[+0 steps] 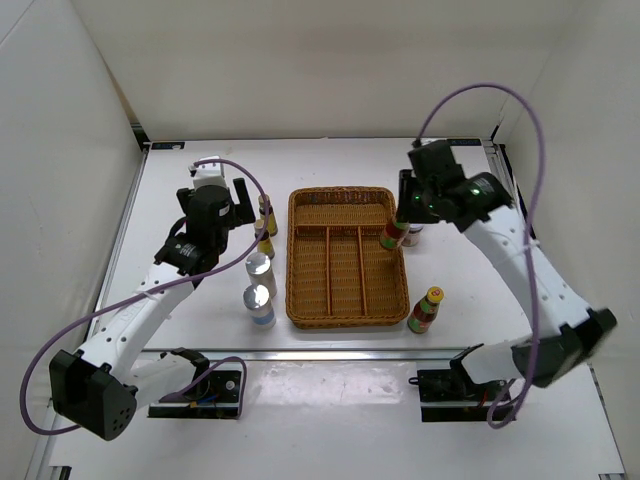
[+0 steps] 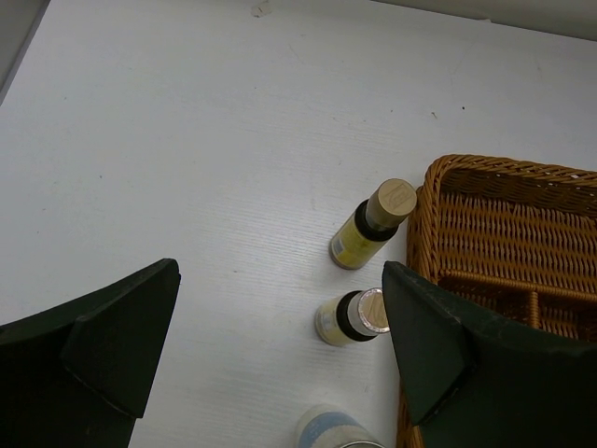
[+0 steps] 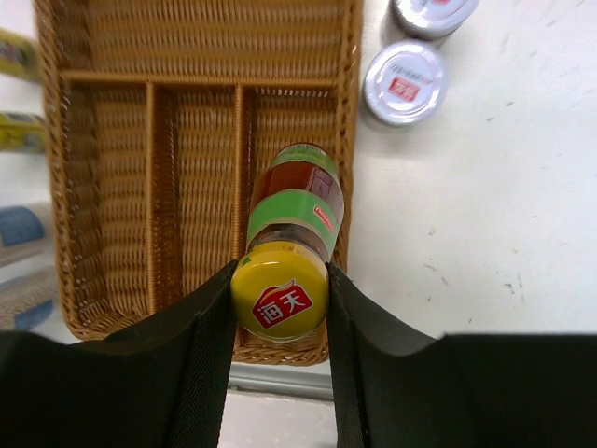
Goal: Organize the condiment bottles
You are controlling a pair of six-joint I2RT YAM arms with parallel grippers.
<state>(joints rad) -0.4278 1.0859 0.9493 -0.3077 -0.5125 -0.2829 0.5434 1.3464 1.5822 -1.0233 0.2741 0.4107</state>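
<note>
Red sauce bottle (image 3: 294,219), clamped at the top by the right end effector (image 3: 280,285), could snag on the wicker tray (image 3: 112,187); left end effector (image 2: 280,271) gapes empty.

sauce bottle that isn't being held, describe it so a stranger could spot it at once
Find the brown wicker tray on the white table. Just off its near right corner stands a red sauce bottle with a yellow cap. Its twin is clamped in the right gripper's jaws at the tray's right side; this one stands free.
</note>
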